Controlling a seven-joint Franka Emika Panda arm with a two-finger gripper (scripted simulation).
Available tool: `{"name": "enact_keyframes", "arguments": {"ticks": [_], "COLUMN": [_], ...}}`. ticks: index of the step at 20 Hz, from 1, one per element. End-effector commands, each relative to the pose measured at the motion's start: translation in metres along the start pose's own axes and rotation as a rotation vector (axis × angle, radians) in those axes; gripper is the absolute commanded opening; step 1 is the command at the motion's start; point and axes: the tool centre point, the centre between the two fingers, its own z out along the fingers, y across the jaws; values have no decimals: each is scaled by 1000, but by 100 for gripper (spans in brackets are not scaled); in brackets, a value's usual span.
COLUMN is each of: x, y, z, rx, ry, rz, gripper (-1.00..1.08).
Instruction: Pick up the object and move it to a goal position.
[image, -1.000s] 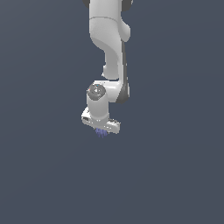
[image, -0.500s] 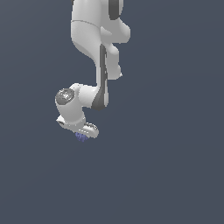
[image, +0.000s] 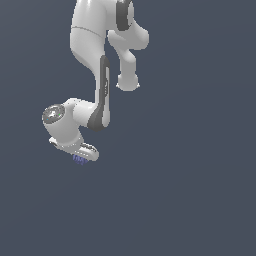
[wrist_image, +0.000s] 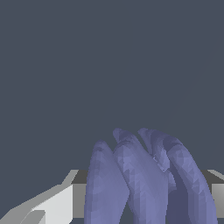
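The object (image: 79, 160) is a tiny blue-violet ridged lump held under my white hand in the exterior view. My gripper (image: 80, 158) is shut on it and carries it in the air toward the exterior view's left. In the wrist view the object (wrist_image: 144, 179) fills the lower middle as several rounded ridges, with a grey finger (wrist_image: 65, 199) on one side and another (wrist_image: 216, 186) on the other. Its lower part is cut off by the frame edge.
The white arm (image: 95, 45) reaches down from the top of the exterior view. The surroundings are a plain dark grey-blue surface (image: 190, 190) with no other objects in view.
The arm has swung toward the exterior view's left with the object in the gripper, and the hand has tilted. The object stays clamped between the fingers.
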Motion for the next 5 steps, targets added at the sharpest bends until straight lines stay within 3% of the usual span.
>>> {"name": "enact_keyframes", "arguments": {"ticks": [1,5], "x": [4,6], "y": [4,6], "z": [0,0], "rx": [0,0], "ry": [0,0], "rz": [-2,-2], "gripper": [-100,-100]}}
